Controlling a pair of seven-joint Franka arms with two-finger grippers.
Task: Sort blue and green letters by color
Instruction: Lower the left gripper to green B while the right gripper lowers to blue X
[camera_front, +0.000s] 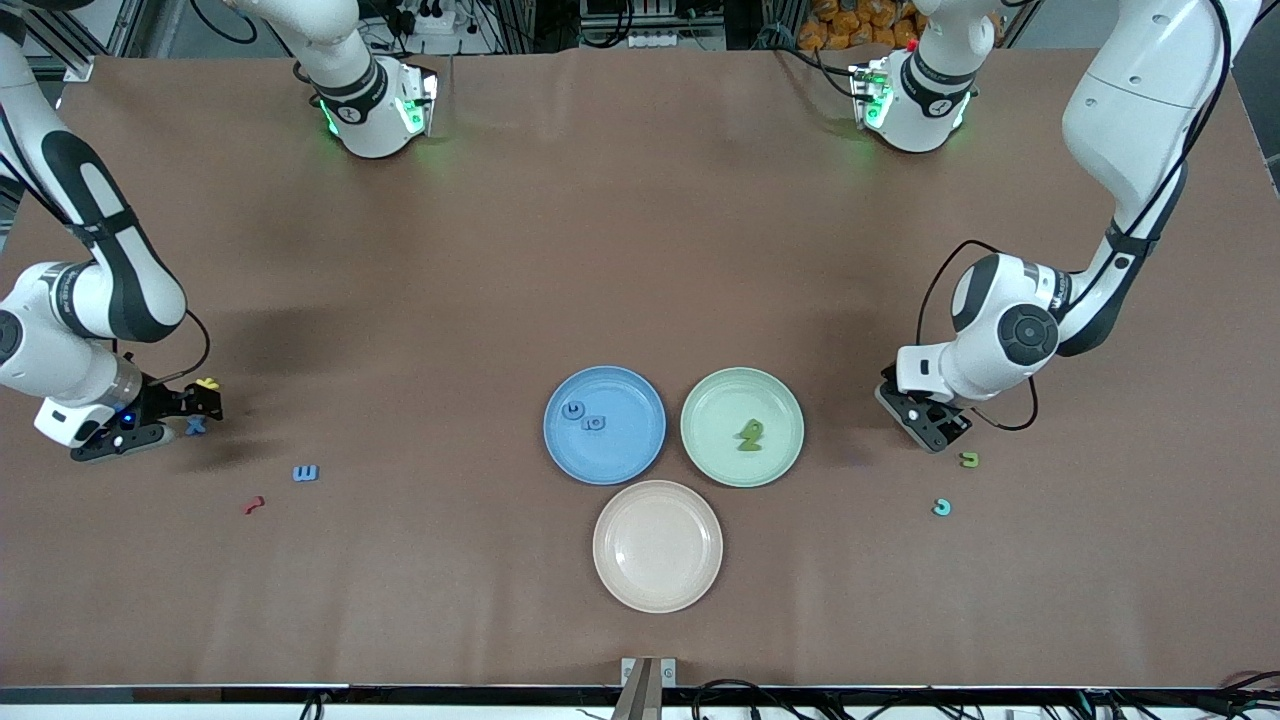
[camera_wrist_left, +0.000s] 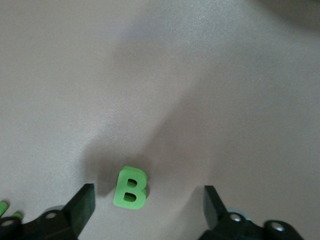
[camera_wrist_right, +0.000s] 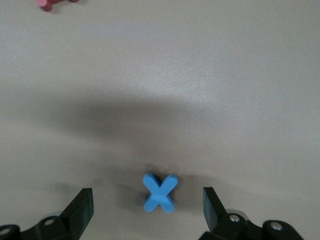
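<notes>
left gripper (camera_wrist_left: 145, 210): I see jaws spread, low over table (camera_front: 640, 250) at left arm's end, straddling green B (camera_wrist_left: 131, 187)
right gripper (camera_wrist_right: 147, 210): jaws spread, straddling blue X (camera_wrist_right: 160, 192), right arm's end
X: flat, chunky, on table
B: leaf green, flat
blue plate (camera_front: 630, 455): two blue letters (camera_front: 584, 415)
green plate (camera_front: 715, 440): one green letter (camera_front: 750, 435)
</notes>
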